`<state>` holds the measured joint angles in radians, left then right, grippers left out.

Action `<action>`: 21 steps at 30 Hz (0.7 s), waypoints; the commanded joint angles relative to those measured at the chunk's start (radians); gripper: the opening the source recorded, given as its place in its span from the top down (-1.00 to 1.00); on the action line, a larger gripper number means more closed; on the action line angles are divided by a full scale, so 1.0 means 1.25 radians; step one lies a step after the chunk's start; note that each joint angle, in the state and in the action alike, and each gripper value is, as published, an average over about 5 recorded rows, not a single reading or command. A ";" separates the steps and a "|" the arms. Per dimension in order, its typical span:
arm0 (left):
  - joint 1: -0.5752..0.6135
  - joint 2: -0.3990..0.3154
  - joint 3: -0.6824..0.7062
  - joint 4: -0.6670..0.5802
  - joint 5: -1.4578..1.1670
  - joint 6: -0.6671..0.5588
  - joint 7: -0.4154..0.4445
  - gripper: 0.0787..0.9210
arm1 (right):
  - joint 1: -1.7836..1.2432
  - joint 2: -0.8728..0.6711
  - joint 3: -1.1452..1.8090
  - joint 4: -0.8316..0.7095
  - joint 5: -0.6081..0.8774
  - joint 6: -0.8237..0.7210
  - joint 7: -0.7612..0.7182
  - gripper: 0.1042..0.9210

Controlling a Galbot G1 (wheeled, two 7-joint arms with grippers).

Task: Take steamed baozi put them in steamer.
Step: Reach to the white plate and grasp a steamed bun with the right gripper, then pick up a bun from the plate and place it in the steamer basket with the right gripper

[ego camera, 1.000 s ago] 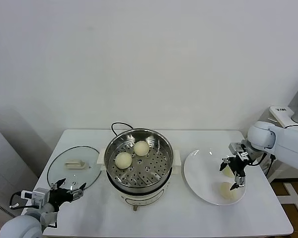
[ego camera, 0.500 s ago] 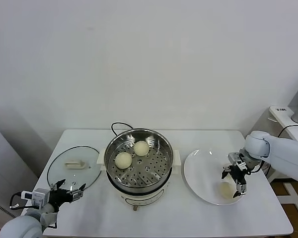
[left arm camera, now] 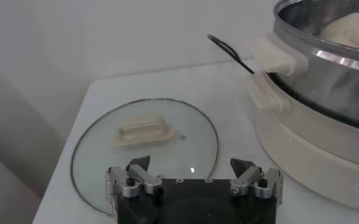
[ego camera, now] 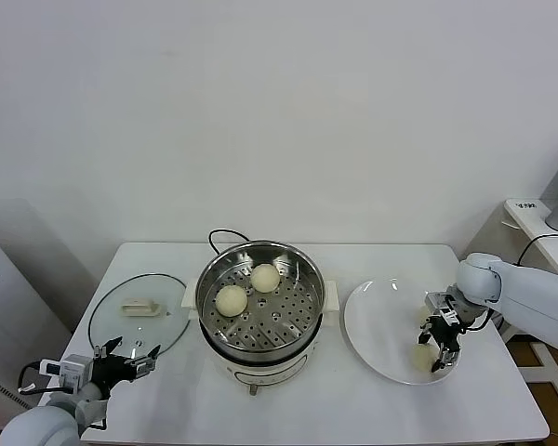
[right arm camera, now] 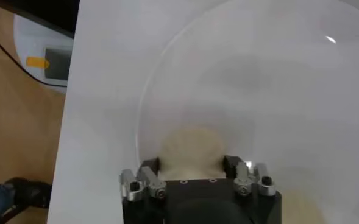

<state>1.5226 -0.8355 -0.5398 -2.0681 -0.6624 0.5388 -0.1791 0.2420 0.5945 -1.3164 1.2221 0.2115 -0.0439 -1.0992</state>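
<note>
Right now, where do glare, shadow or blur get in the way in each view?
Head view: even light, a grey shadow on the wall at far left, bright reflections on the steamer. Left wrist view: a small glint on the glass lid, sharp enough. Right wrist view: the bun between the right gripper fingers looks soft and pale against the white plate.

round cream-white dough buns: 2 in pot (ego camera: 232, 299) (ego camera: 265, 277), at least 1 on plate (ego camera: 421, 356) | shiny steel steamer pot (ego camera: 302, 269): 1 | flat white plate (ego camera: 372, 316): 1 | round glass lid (ego camera: 107, 321): 1
</note>
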 commanded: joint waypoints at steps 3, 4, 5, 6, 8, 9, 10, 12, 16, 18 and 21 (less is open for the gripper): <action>0.002 -0.001 -0.003 -0.004 0.002 0.002 -0.002 -0.77 | 0.048 -0.007 -0.015 0.011 0.026 -0.005 -0.008 0.00; 0.003 -0.001 -0.003 -0.004 0.002 0.002 -0.002 -0.77 | 0.073 -0.010 -0.026 0.019 0.032 -0.005 -0.011 0.01; 0.004 0.000 -0.003 -0.004 0.002 0.002 -0.002 -0.77 | 0.097 -0.011 -0.036 0.027 0.039 -0.004 -0.014 0.01; 0.004 0.000 -0.004 -0.004 0.002 0.002 -0.003 -0.77 | 0.123 -0.012 -0.045 0.036 0.048 -0.004 -0.018 0.01; 0.005 0.002 -0.004 -0.003 0.003 0.002 -0.003 -0.77 | 0.172 -0.008 -0.053 0.053 0.055 0.000 -0.028 0.01; 0.005 0.002 -0.004 -0.003 0.003 0.002 -0.003 -0.77 | 0.195 -0.002 -0.052 0.059 0.055 0.005 -0.034 0.01; 0.004 0.003 -0.003 -0.002 0.003 0.002 -0.003 -0.77 | 0.219 0.007 -0.051 0.063 0.057 0.012 -0.040 0.01; 0.002 0.003 -0.002 0.000 0.004 0.003 -0.004 -0.77 | 0.260 0.035 -0.042 0.065 0.060 0.034 -0.053 0.01; -0.002 0.004 -0.001 0.000 0.004 0.004 -0.004 -0.77 | 0.321 0.104 -0.021 0.059 0.086 0.090 -0.075 0.01; -0.002 0.005 -0.002 0.000 0.004 0.004 -0.004 -0.77 | 0.343 0.141 -0.009 0.057 0.109 0.114 -0.077 0.01; 0.000 0.007 -0.003 0.000 0.004 0.003 -0.003 -0.77 | 0.357 0.195 0.027 0.056 0.133 0.151 -0.078 0.01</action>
<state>1.5210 -0.8292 -0.5417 -2.0685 -0.6578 0.5433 -0.1837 0.5341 0.6872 -1.3306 1.2765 0.3059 0.0383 -1.1683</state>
